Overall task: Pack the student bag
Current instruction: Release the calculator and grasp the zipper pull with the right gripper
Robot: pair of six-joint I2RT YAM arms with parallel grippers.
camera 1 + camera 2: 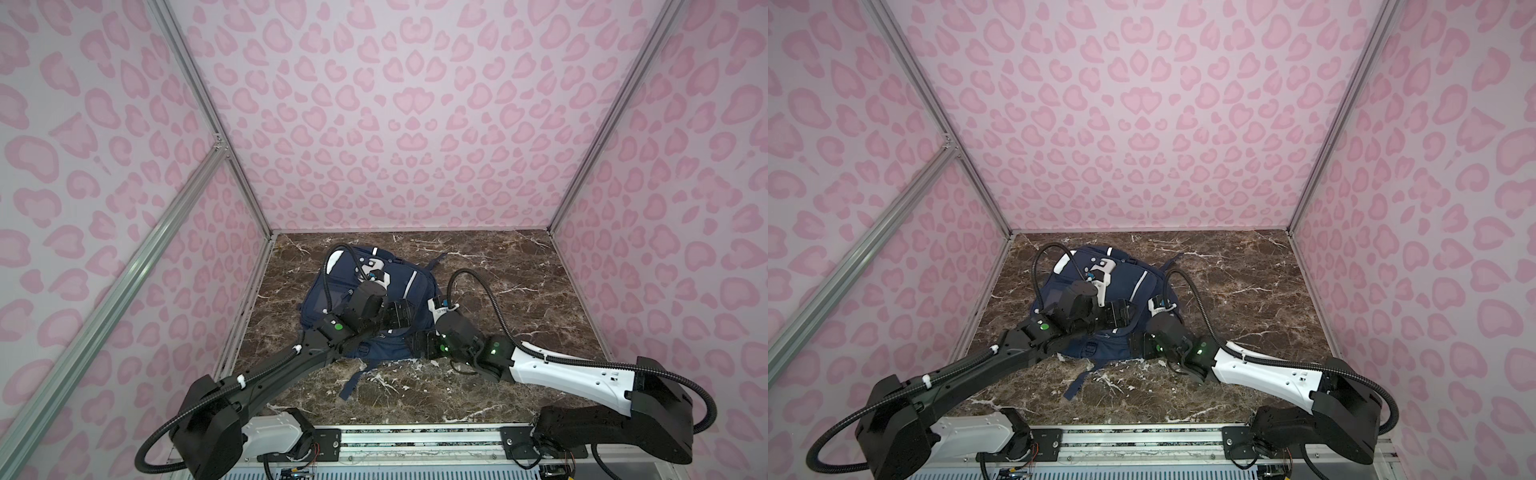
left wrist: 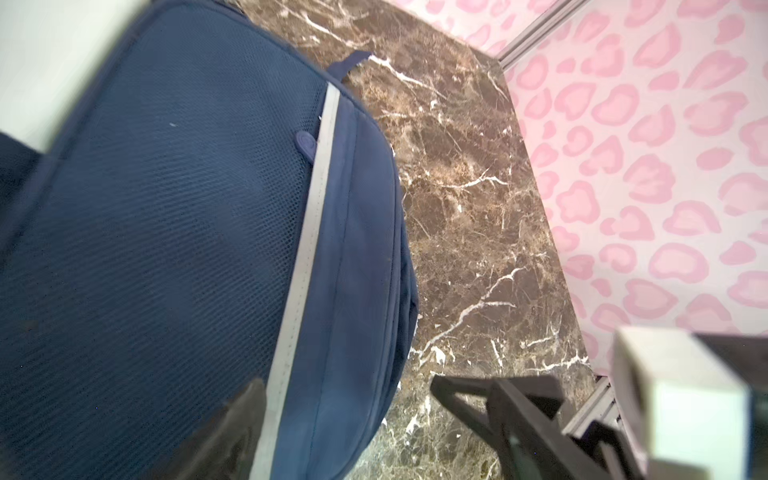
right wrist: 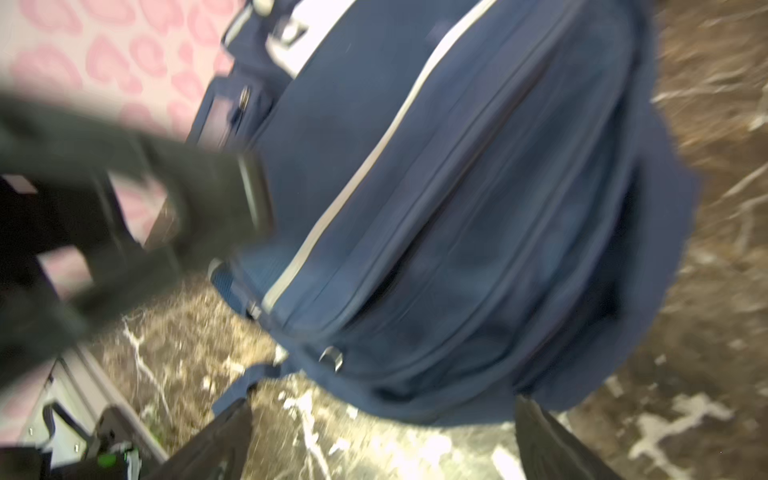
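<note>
Both pincers stand wide and hold nothing: left pincer (image 2: 347,386) over the student bag (image 1: 420,286), right pincer (image 3: 384,405) at its near edge. The bag lies on the bench (image 1: 540,270) and looks zipped. I think lifting away slowly, clear of the strap (image 1: 353,384), is best.

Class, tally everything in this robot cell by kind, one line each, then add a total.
Navy blue fabric backpack with white stripes: 1
Black-and-white robot arms: 2 (left arm, right arm)
Brown marble-patterned tabletop: 1
Total: 4
</note>
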